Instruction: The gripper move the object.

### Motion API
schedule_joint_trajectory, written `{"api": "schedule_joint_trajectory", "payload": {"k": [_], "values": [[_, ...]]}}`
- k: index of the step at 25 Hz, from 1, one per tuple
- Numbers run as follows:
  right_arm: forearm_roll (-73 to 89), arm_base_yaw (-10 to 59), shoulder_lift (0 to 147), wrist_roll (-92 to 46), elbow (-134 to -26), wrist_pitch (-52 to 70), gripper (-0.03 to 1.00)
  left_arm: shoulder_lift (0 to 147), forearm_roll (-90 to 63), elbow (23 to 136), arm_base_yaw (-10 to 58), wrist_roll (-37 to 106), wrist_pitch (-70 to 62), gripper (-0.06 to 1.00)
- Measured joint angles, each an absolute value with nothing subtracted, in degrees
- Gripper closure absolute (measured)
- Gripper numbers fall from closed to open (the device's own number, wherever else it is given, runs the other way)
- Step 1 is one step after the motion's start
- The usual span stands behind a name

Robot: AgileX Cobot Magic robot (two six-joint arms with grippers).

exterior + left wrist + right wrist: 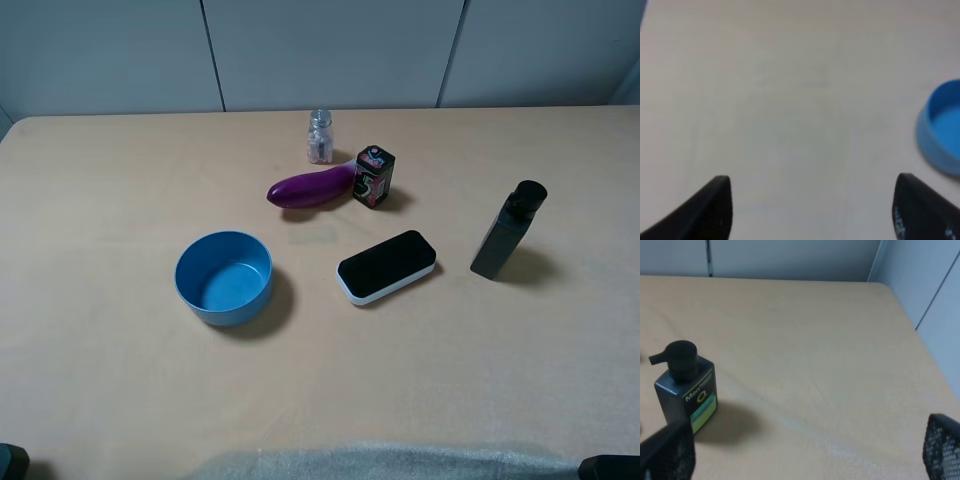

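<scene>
The object, a small black upright box (373, 177) with a large "5" and a pinkish top, stands at the back middle of the table, touching the tip of a purple eggplant (312, 187). It does not show in either wrist view. My left gripper (812, 212) is open and empty over bare table, with a blue bowl (942, 130) off to one side. My right gripper (805, 452) is open and empty, with a black pump bottle (686, 390) in front of it. Both grippers are far from the box, at the table's near edge.
A blue bowl (224, 277) sits left of centre. A black and white flat case (386, 266) lies in the middle. The tall black bottle (508, 230) stands at the right. A small clear glass jar (320, 136) stands behind the eggplant.
</scene>
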State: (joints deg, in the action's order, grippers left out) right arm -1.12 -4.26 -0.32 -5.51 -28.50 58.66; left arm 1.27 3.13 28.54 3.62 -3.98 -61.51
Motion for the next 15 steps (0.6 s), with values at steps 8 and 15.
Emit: {"api": "schedule_joint_trajectory", "payload": {"k": [8, 15], "values": [[-1.12, -4.26, -0.32, -5.51, -28.5, 58.66, 0.27, -0.47, 4.43, 28.48, 3.5, -3.52, -61.15, 0.21], [-1.12, -4.26, -0.32, -5.51, -28.5, 58.66, 0.27, -0.47, 4.78, 28.42, 3.5, -3.52, -60.99, 0.21]]}}
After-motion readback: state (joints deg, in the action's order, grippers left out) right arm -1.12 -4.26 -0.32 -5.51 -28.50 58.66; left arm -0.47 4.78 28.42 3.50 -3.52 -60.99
